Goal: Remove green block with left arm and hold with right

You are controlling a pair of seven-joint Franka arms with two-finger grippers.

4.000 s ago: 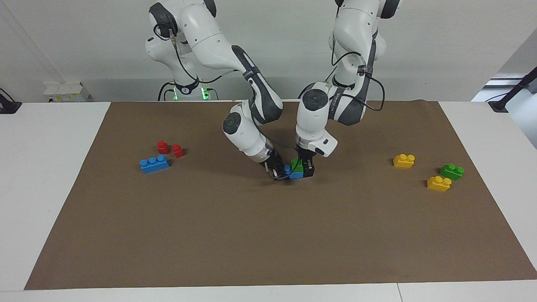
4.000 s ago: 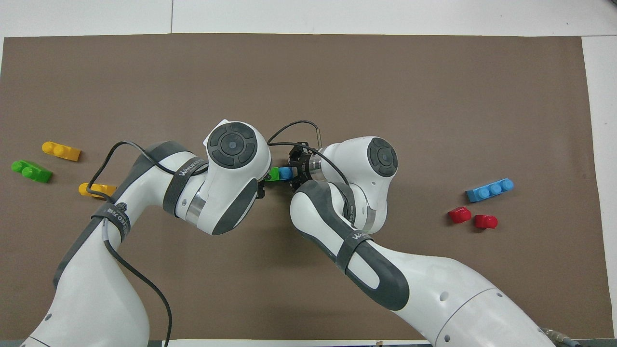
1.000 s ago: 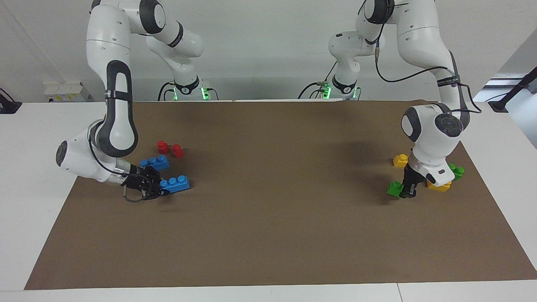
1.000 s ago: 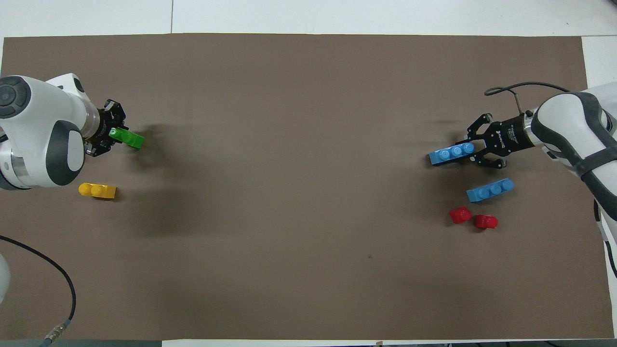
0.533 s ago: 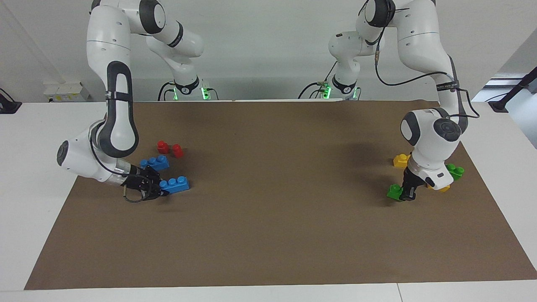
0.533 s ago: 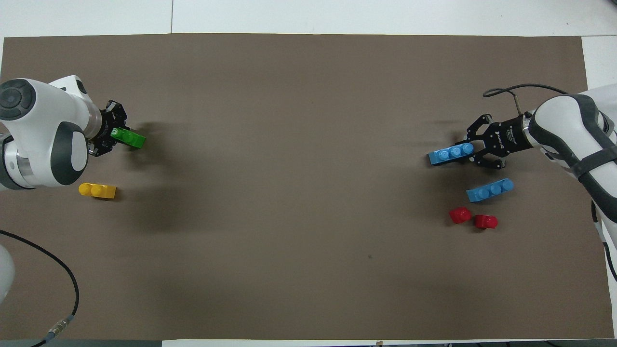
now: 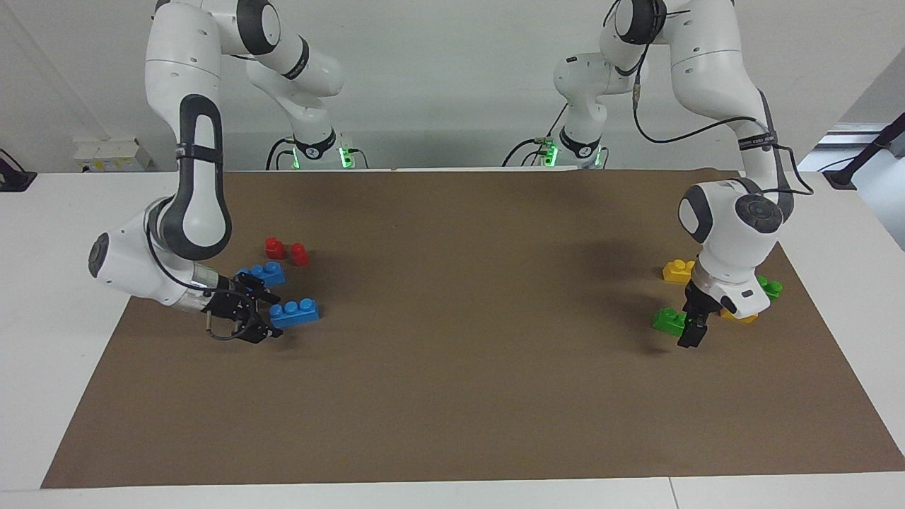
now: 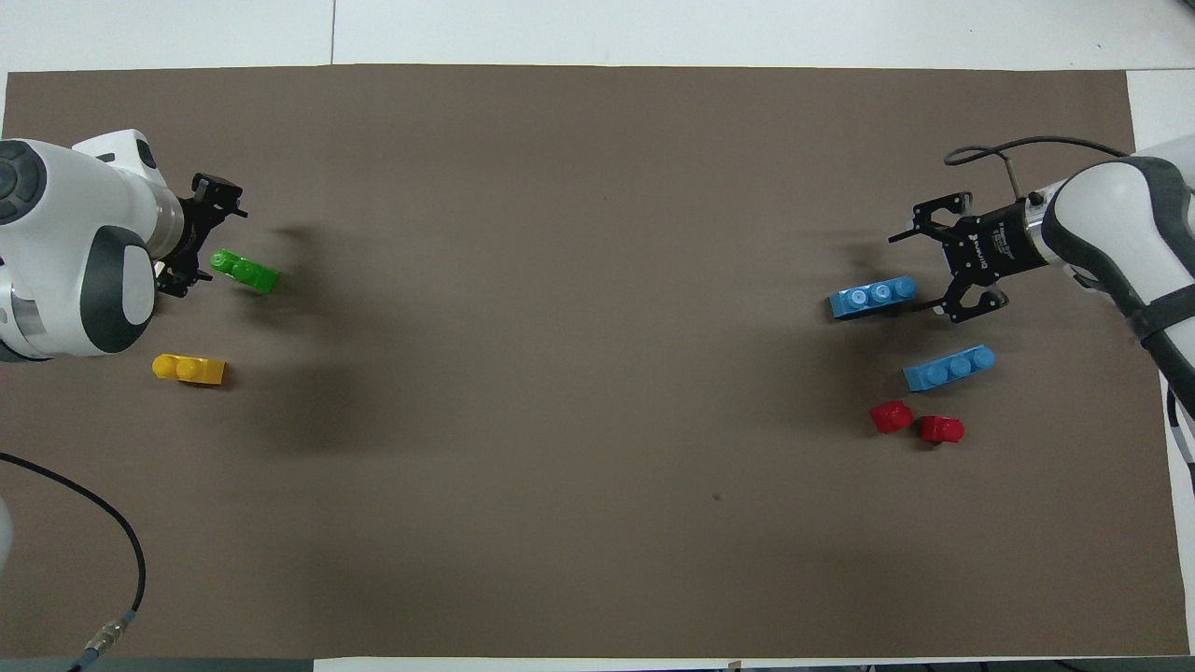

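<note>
The green block point(image 7: 668, 322) lies on the brown mat near the left arm's end, free of any grip; it also shows in the overhead view point(image 8: 245, 271). My left gripper point(image 7: 691, 326) is open and empty right beside it, seen from above too point(image 8: 201, 233). My right gripper point(image 7: 267, 316) is open and empty at the right arm's end, next to a blue three-stud brick point(image 7: 295, 312) that lies on the mat. The overhead view shows this gripper point(image 8: 929, 271) drawn slightly back from the blue brick point(image 8: 871, 299).
A second green block point(image 7: 767, 288) and two yellow bricks point(image 7: 679, 270) point(image 7: 739, 316) sit around the left gripper, partly hidden by the arm. One yellow brick shows from above point(image 8: 189, 369). Another blue brick point(image 7: 261, 273) and two red blocks point(image 7: 286, 251) lie nearer to the robots than the right gripper.
Both grippers have opened. The left one let go of the green block, the right one let go of the blue three-stud brick, and both drew back slightly.
</note>
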